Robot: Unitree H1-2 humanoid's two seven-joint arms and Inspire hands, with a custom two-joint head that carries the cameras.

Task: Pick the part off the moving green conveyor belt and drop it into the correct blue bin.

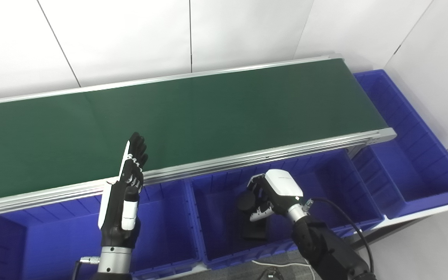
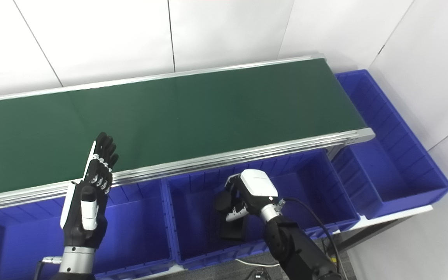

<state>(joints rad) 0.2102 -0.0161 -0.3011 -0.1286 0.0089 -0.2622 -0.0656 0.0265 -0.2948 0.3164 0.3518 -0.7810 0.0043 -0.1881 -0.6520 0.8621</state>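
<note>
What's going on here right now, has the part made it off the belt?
The green conveyor belt shows no part on it. The right hand is over the middle blue bin, fingers curled around a round black part, with another dark object lying on the bin floor below. The left hand is raised at the belt's near rail, open and holding nothing. Whether the right hand has let go cannot be told.

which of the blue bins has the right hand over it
The middle bin of the front row, holding a black part; the right hand hangs above it. The other bins have no right hand over them.
</note>
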